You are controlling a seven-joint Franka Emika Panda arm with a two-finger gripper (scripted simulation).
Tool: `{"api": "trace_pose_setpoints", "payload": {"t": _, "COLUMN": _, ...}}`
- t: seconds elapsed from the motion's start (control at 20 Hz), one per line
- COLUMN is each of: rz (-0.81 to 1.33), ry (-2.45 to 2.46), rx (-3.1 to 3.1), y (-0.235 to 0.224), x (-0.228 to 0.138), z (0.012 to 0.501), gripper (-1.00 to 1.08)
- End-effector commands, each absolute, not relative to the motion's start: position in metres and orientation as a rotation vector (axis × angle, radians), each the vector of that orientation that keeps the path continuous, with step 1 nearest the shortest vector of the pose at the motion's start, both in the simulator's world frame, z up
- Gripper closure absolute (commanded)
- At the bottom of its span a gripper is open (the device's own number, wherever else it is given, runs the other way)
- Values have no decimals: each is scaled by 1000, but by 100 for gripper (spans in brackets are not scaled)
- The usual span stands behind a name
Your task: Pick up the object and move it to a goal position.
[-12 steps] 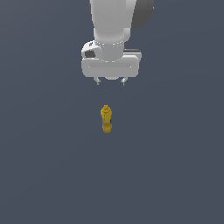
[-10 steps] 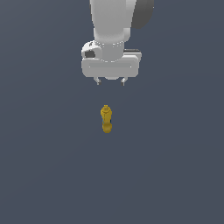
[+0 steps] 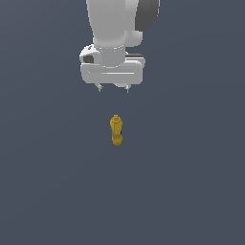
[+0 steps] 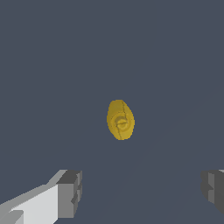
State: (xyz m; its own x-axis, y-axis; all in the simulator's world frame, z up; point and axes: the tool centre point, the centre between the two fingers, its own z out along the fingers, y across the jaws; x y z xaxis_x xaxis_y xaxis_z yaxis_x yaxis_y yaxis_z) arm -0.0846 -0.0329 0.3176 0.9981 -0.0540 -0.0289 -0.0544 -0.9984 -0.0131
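The object [image 3: 116, 129] is a small glossy yellow item with a knobbed head, resting on the dark grey floor in the middle of the exterior view. In the wrist view the object [image 4: 120, 120] is seen end-on as a yellow oval. My white gripper [image 3: 113, 89] hangs well above the object and is open, with nothing between its fingers [image 4: 70, 194]. A clear gap separates the fingertips from the object.
A plain dark grey floor [image 3: 191, 191] surrounds the object. The white arm [image 3: 112, 28] rises from the gripper out of the exterior view's upper edge.
The gripper has shifted slightly toward the exterior view's left and stays open. The object has not moved.
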Motion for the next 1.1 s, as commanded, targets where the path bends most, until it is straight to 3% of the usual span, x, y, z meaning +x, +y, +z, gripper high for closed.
{"api": "trace_pose_setpoints", "payload": {"t": 0.0, "rz": 47, "ry": 86, "rx": -3126, "y": -34, "x": -85, "z": 318, "gripper": -92}}
{"api": "trace_pose_setpoints", "payload": {"t": 1.05, "rz": 4, "ry": -103, "rx": -3139, "y": -31, "x": -63, "z": 229, "gripper": -92}}
